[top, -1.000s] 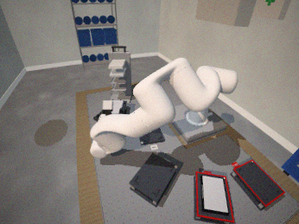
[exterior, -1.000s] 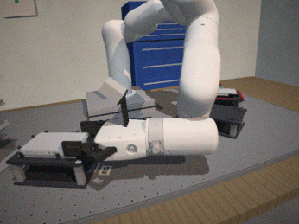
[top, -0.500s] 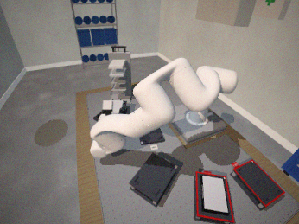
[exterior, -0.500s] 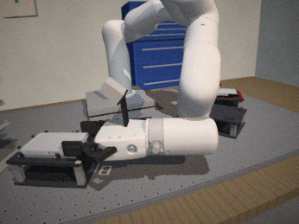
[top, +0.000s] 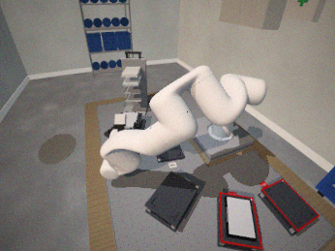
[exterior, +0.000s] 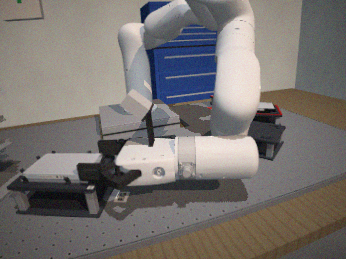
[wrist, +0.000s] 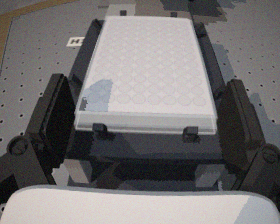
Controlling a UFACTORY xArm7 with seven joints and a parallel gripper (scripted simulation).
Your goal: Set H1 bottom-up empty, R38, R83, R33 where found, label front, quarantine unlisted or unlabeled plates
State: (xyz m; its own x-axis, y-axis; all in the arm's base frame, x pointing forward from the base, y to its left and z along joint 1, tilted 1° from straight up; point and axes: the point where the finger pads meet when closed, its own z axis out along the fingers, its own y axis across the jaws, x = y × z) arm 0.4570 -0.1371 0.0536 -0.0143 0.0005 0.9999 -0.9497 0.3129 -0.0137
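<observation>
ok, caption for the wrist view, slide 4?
Open black gripper straddling the near end of a white rectangular plate seated flat on its black nest.

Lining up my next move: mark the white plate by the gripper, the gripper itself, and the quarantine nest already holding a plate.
white plate [wrist: 146, 72], wrist view, top face.
gripper [exterior: 102, 172], exterior view, between fingertips.
occupied quarantine nest [top: 222, 219], top view, red left border.
</observation>
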